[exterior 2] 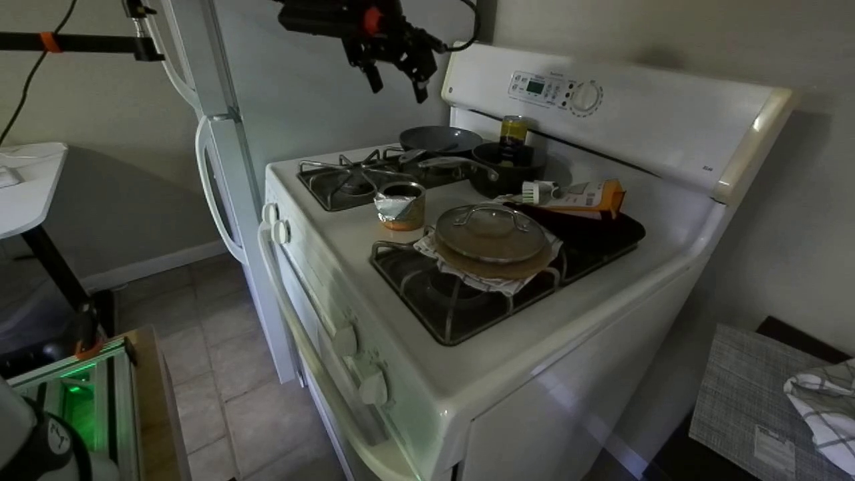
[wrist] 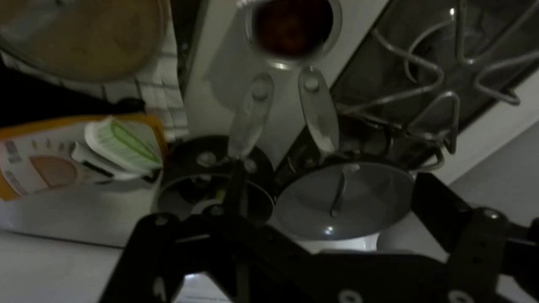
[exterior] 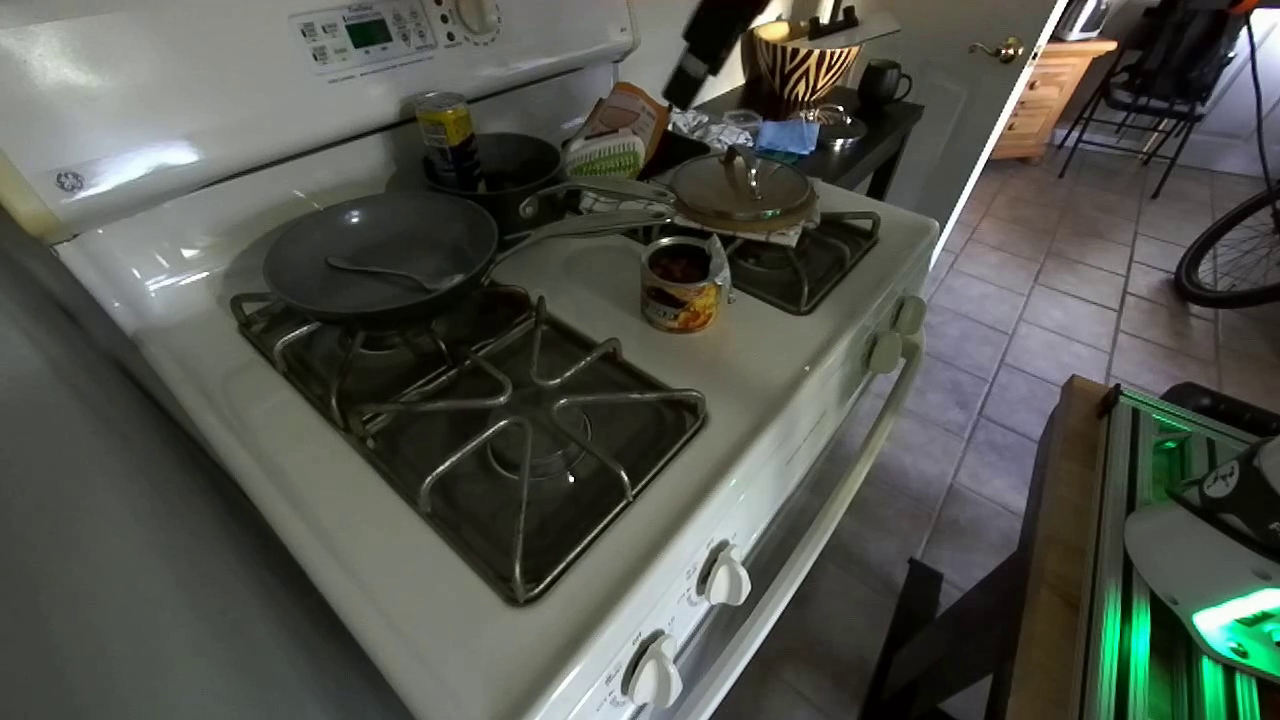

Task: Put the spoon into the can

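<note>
The spoon (exterior: 385, 272) lies in the grey frying pan (exterior: 310, 240), its bowl toward the pan's handle side. The spoon also shows in the wrist view (wrist: 339, 191). The can (exterior: 680, 300) is a short open tin with an orange label, a peeled foil lid and dark red contents. It stands upright on the white stovetop between the burner grates, and shows in both exterior views (exterior 2: 404, 215). Its rim (wrist: 281, 65) is at the top of the wrist view. My gripper (exterior 2: 399, 92) is open and empty, high above the stove. In the wrist view its fingers (wrist: 332, 181) frame the pan.
A small black pot (exterior 2: 491, 179) with a tall yellow and dark can (exterior: 448, 140) in it stands beside the pan. Pot and pan handles (wrist: 252, 118) extend toward the tin. A glass lid (exterior 2: 491, 234) lies on a cloth. A packet (exterior 2: 588, 199) and brush are behind.
</note>
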You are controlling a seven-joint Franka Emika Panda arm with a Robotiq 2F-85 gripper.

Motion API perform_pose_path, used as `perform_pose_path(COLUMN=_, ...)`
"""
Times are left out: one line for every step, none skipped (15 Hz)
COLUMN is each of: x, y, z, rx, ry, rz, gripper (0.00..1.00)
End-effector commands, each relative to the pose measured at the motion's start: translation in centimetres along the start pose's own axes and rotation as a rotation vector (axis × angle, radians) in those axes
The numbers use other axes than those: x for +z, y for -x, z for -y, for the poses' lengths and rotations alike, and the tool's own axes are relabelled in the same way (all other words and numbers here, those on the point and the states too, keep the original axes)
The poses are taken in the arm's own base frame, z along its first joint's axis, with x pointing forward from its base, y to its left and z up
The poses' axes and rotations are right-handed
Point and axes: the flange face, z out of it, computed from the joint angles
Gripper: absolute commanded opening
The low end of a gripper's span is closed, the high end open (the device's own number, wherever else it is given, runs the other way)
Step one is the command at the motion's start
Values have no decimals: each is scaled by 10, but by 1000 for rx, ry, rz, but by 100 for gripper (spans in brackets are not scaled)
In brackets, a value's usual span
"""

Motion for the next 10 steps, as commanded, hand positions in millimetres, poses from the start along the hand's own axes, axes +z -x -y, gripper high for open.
perform_pose_path(x=0, y=-18, z=1, rx=-6, ry=-23, rz=-27, gripper=100)
perform_pose_path(x=0, y=-33, z=2, rx=-13, ry=-39, rz=-45, gripper=100)
perform_pose_path(x=1, y=-43, z=2, rx=-15, ry=-48, rz=-56, gripper=100)
perform_pose_path(x=2, y=-48, z=2, rx=-15, ry=-50, rz=-59, gripper=100)
perform_pose_path(x=3, y=-50, z=2, rx=-15, ry=-51, rz=-59, gripper=100)
perform_pose_path(x=4, y=-50, z=1, rx=-15, ry=-51, rz=-59, gripper=100)
perform_pose_path(x=4, y=-50, z=2, rx=-14, ry=-52, rz=-59, gripper=100)
perform_pose_path(x=4, y=-51, z=2, rx=-14, ry=-52, rz=-59, gripper=100)
perform_pose_path(x=4, y=-51, z=1, rx=-14, ry=-52, rz=-59, gripper=100)
perform_pose_path(x=4, y=-51, z=1, rx=-14, ry=-52, rz=-59, gripper=100)
